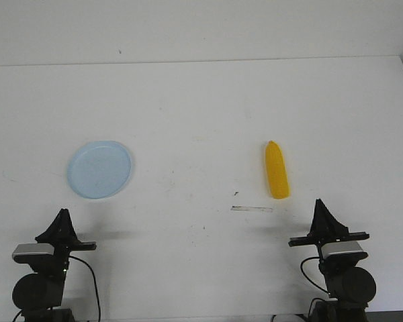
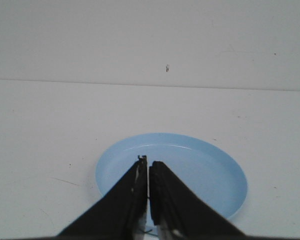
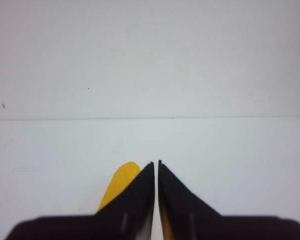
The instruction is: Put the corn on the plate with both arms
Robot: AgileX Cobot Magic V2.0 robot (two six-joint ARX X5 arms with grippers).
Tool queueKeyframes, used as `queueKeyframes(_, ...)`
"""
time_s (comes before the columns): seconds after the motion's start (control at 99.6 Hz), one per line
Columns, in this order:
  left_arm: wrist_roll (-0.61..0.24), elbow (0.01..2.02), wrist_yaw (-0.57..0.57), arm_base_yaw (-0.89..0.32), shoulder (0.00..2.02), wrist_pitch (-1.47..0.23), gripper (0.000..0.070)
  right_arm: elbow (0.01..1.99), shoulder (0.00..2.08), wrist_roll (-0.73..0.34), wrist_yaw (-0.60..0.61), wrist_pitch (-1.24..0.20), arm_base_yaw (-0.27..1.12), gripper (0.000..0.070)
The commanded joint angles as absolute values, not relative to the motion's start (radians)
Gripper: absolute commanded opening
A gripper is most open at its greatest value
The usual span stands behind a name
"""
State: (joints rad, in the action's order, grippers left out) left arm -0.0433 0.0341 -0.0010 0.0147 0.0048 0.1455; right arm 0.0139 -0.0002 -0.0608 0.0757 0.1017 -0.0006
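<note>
- The corn point(image 1: 277, 170) lies flat on the white table point(image 1: 201, 121), right of centre in the front view, its pointed end turned away from the robot and its blunt end nearer.
- Nothing touches the corn — it sits ahead of the right arm and slightly toward the middle of the table from it.
- The plate point(image 1: 99, 168) rests on the left half of the table, well apart from the corn, with its pale blue surface bare.
- The left gripper point(image 1: 64, 213) sits low at the near edge, just short of the plate's near rim; in the left wrist view its fingers point(image 2: 132, 192) are pressed together with only a thin seam between them, and they grip nothing.
- From that wrist camera the plate point(image 2: 200, 167) fills the area right behind the fingertips.
- The right gripper point(image 1: 320, 204) is parked at the near edge too, close to the corn's blunt end but apart from it.
- In the right wrist view its fingers point(image 3: 140, 192) are closed tip to tip — a narrow slit shows between them — and they are empty.
- The corn point(image 3: 121, 182) peeks out past one side of those closed fingers, and a sliver of yellow shows in the slit.
- A short thin strip point(image 1: 252, 208) lies on the table near the corn's blunt end, and a small dark speck point(image 1: 236, 193) sits close by.
</note>
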Motion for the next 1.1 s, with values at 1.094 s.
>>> queueKeyframes(1.094,-0.067,0.408,-0.063,0.014,0.441,0.157,0.0001,0.013,0.001,-0.077,0.076,0.112,0.001,0.0011)
